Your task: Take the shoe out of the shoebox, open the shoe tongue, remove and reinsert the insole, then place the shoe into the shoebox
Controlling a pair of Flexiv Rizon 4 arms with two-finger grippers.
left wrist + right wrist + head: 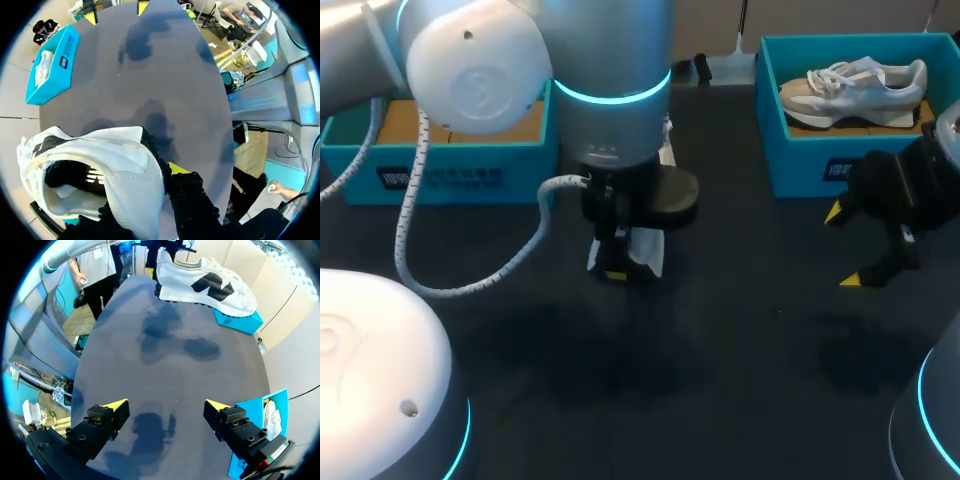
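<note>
Shoe [210, 285]: white, clamped by its collar in the left gripper [613, 265], held up off the table [720, 350] | right gripper [166, 405]: fingers spread wide, holding nothing, hovering over the table | blue shoebox [800, 165] with a second shoe [855, 88] sits just beside the right gripper

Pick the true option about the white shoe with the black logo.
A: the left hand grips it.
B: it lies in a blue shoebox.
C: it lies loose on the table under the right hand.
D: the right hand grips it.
A: the left hand grips the white shoe at its heel end, clear of both boxes, while the right hand is open with nothing between its fingers.
</note>
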